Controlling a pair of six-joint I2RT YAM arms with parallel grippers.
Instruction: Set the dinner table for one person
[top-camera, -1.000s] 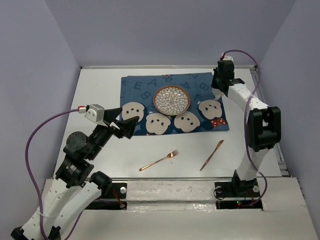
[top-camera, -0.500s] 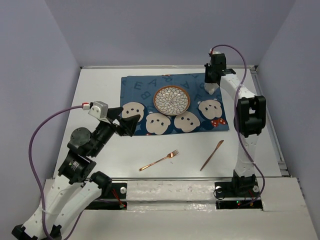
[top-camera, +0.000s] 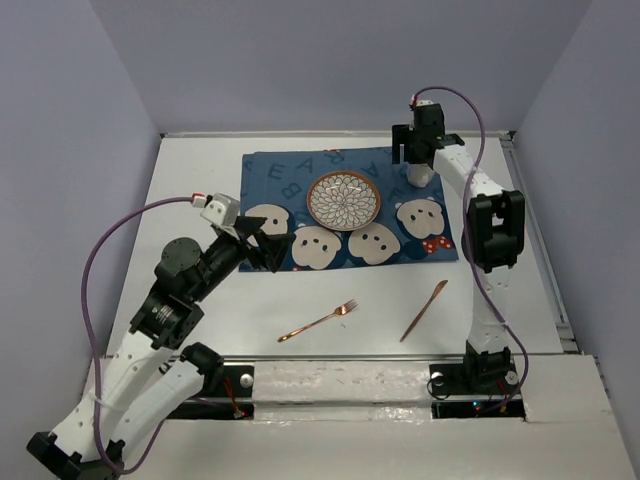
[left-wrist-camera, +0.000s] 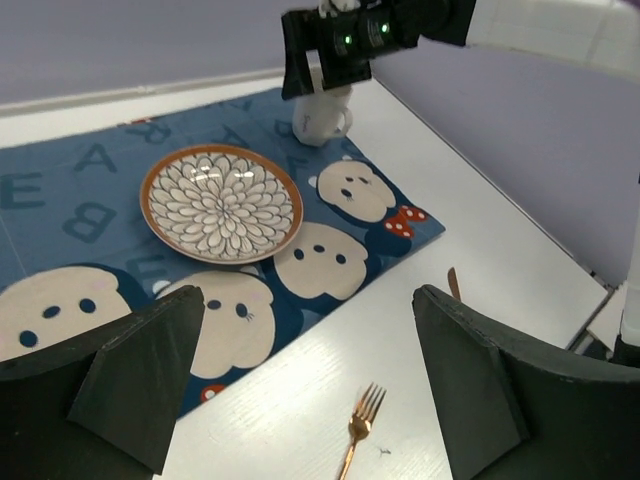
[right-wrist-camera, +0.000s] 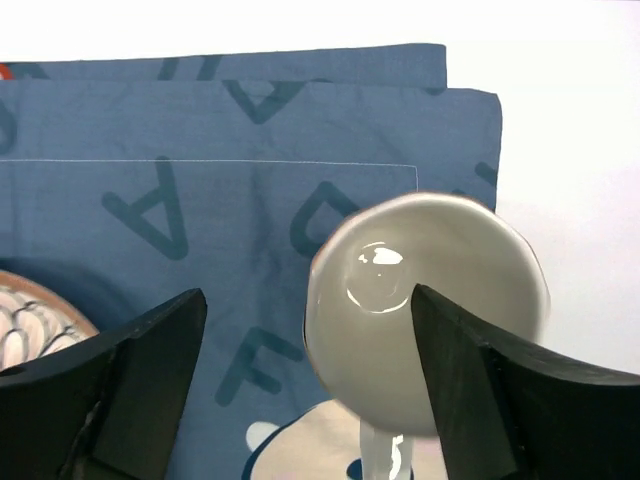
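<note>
On the white dinner table (top-camera: 195, 190) lies a blue bear-print cloth (top-camera: 300, 175) with a patterned plate (top-camera: 343, 200) at its middle. A white mug (top-camera: 420, 177) stands upright on the cloth's back right corner. My right gripper (top-camera: 411, 152) hovers right above it, open; in the right wrist view the mug (right-wrist-camera: 430, 310) sits between the spread jaws, close to the right finger (right-wrist-camera: 500, 390). A copper fork (top-camera: 320, 321) and knife (top-camera: 424, 310) lie on the bare table in front of the cloth. My left gripper (top-camera: 272, 247) hangs open and empty over the cloth's front left edge.
The left wrist view shows the plate (left-wrist-camera: 221, 203), the mug (left-wrist-camera: 320, 118) under the right gripper (left-wrist-camera: 370, 35), the fork (left-wrist-camera: 358, 430) and the knife tip (left-wrist-camera: 453, 283). Walls close the table at back and sides.
My right arm swung left over the cloth's back right corner and its jaws opened, letting go of the mug there. My left gripper shifted slightly right.
</note>
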